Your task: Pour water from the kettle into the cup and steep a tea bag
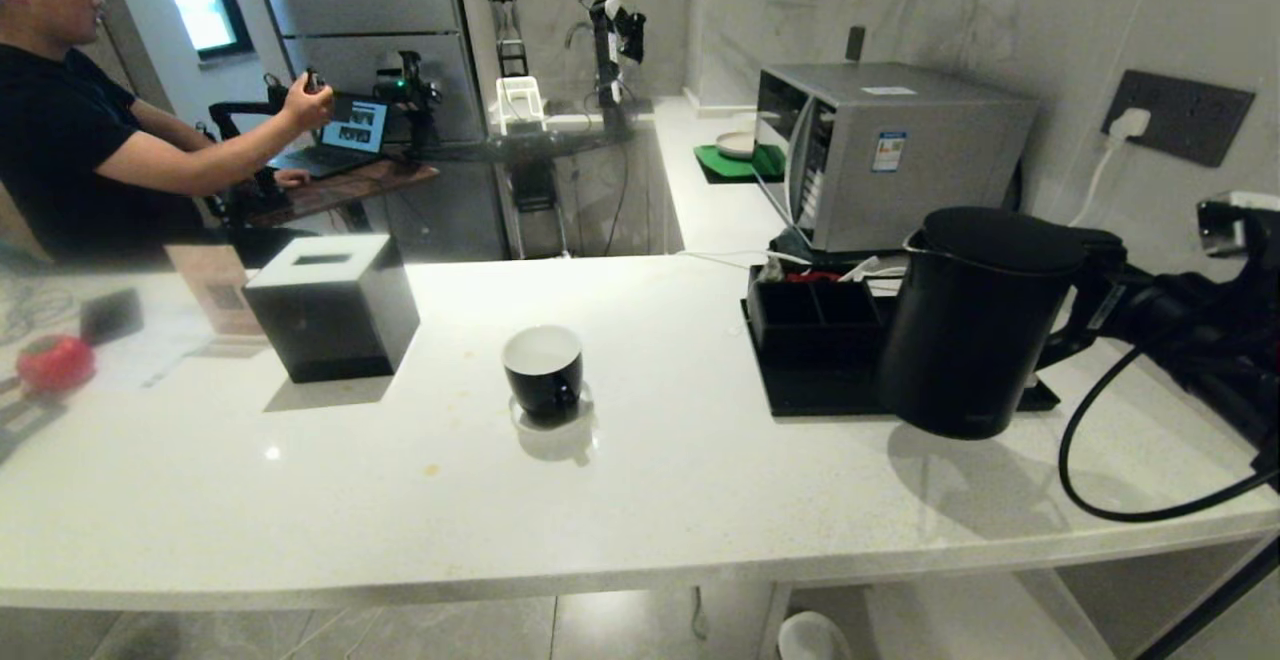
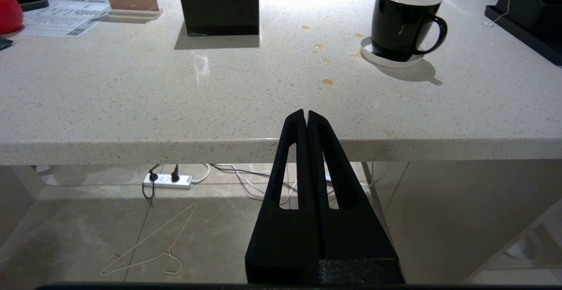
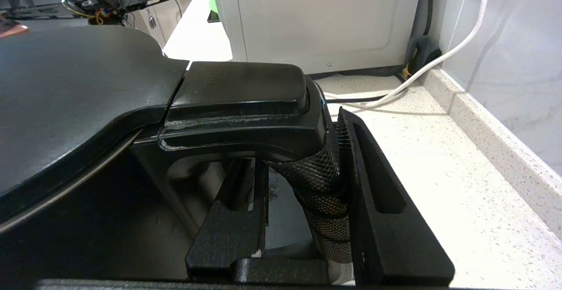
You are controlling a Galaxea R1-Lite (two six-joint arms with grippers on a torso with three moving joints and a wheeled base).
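Observation:
The matte black kettle (image 1: 975, 325) is at the right of the white counter (image 1: 640, 480), its base over the front edge of a black tray. My right gripper (image 1: 1110, 290) reaches in from the right. In the right wrist view the right gripper (image 3: 298, 145) is shut on the mesh-wrapped handle (image 3: 322, 184), one finger inside the loop and one outside. The black cup (image 1: 543, 365), white inside, stands on a white coaster at mid-counter, well left of the kettle. My left gripper (image 2: 306, 113) is shut and empty, low before the counter's front edge, with the cup (image 2: 404, 22) far ahead. The tea bag and water are out of view.
A black compartmented box (image 1: 815, 315) sits on the tray behind the kettle. A grey oven (image 1: 890, 150) stands behind it. A black cube box (image 1: 335, 305) is left of the cup. A person sits at the far left. A black cable (image 1: 1100, 480) loops over the right edge.

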